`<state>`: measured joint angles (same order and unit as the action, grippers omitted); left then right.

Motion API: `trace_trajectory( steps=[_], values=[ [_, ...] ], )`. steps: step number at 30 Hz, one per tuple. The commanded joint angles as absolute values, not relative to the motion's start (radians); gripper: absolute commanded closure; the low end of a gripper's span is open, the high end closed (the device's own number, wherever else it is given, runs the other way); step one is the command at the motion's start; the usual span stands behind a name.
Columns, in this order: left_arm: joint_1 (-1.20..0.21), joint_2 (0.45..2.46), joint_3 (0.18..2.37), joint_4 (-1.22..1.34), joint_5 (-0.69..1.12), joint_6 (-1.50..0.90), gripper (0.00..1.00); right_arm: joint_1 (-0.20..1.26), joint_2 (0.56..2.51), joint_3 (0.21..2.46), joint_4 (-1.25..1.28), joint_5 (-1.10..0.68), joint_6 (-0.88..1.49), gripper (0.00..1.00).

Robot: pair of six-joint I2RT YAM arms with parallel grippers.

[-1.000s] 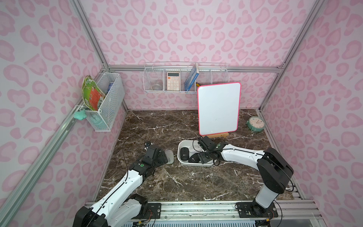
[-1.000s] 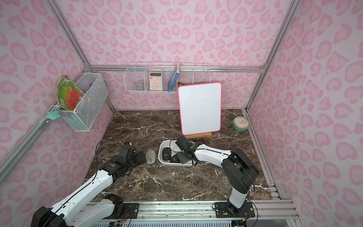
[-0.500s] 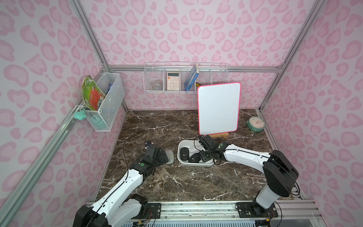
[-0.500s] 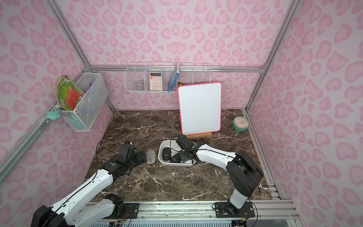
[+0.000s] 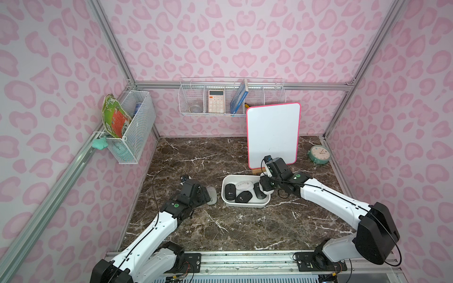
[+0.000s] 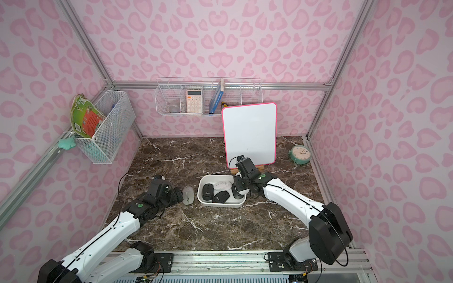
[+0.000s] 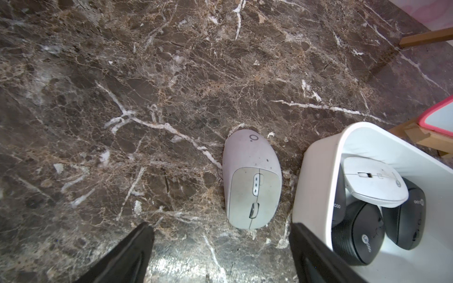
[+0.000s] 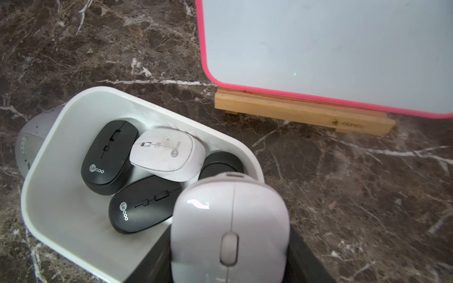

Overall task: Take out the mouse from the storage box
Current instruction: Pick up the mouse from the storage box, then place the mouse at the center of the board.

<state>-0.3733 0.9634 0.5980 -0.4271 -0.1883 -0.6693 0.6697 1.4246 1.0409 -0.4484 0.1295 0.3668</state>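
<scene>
At the bottom edge of both top views, two arms are mounted on a metal rail [image 5: 245, 263] and are stretched up the frame over the dark marble desk [image 5: 245, 227]. Left of centre, the left end effector [image 5: 205, 195] is held low over the desk with its jaws spread wide and nothing between them. Its dark fingers [image 7: 132, 254] are seen apart at the bottom of the left wrist view. Just beyond them a grey mouse [image 7: 252, 181] is laid flat on the desk, close beside the left wall of the storage box [image 5: 245, 204] but parted from it by a thin strip of marble.

The storage box is set just below the middle of the frame. At its right end the right end effector [image 5: 266, 190] is closed on a glossy white mouse [image 8: 230, 220], clamped by its sides between dark fingers [image 8: 301, 259] at the bottom of the right wrist view, over the box's corner. It is clear of the rim. Inside the box three black mice [image 8: 107, 156] are seen, one largely hidden, with a matte white mouse [image 8: 166, 154] propped across them.

Higher in the frame, a pink-edged whiteboard [image 5: 273, 133] is stood on a wooden stand [image 8: 304, 115], and a mint clock [image 5: 320, 153] is placed at the desk's right edge. On the far wall a wire basket [image 5: 193, 98] with a calculator [image 5: 216, 101] is hung.
</scene>
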Motion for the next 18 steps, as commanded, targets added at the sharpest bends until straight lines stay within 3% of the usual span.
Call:
trace_trajectory(
  steps=[1, 10, 18],
  values=[
    [-0.373, 0.958, 0.604, -0.443, -0.173, -0.660, 0.08, 0.622, 1.386, 1.012, -0.472, 0.116, 0.392, 0.54],
    [-0.374, 0.964, 0.641, -0.468, -0.158, -0.665, 0.08, 0.431, 1.291, 0.862, -0.452, 0.058, 0.419, 0.55],
    [-0.373, 0.970, 0.657, -0.476, -0.138, -0.672, 0.08, 0.386, 1.304, 0.771, -0.416, 0.035, 0.439, 0.56]
  ],
)
